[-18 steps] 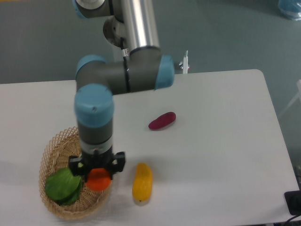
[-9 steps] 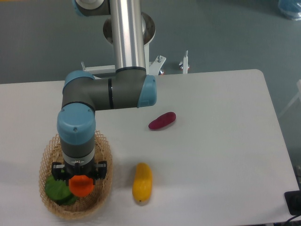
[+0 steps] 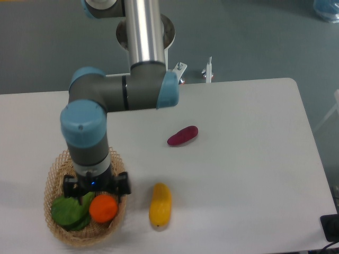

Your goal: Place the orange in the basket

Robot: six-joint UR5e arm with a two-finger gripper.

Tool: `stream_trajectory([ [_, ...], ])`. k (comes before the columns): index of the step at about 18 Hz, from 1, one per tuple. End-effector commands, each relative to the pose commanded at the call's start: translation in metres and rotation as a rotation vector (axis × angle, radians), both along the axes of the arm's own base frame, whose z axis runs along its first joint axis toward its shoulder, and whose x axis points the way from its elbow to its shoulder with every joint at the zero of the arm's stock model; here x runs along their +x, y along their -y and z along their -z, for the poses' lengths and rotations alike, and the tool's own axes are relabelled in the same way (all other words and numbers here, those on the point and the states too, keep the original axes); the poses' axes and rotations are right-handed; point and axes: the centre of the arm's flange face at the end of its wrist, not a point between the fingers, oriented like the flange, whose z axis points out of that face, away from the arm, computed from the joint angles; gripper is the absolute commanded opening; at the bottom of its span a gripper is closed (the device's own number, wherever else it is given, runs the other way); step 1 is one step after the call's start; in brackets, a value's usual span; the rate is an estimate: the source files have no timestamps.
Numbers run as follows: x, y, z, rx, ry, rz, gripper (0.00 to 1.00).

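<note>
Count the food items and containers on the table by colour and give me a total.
Orange: 1, the orange
Green: 1, the leafy vegetable
Yellow: 1, the elongated fruit
Purple-red: 1, the oblong vegetable
Tan: 1, the basket
Total: 5

Even, bright light; slight softness.

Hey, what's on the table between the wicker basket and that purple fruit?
Only bare white table lies between the basket and the purple fruit; the yellow fruit sits below that line.
</note>
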Motion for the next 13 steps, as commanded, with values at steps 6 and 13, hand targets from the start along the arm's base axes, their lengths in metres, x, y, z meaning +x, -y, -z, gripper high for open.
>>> stream_trajectory([
  [6, -0.119, 0.087, -0.040, -0.084, -0.104, 0.063, 1.00],
  [13, -0.193, 0.195, -0.064, -0.244, -0.080, 0.286, 1.00],
])
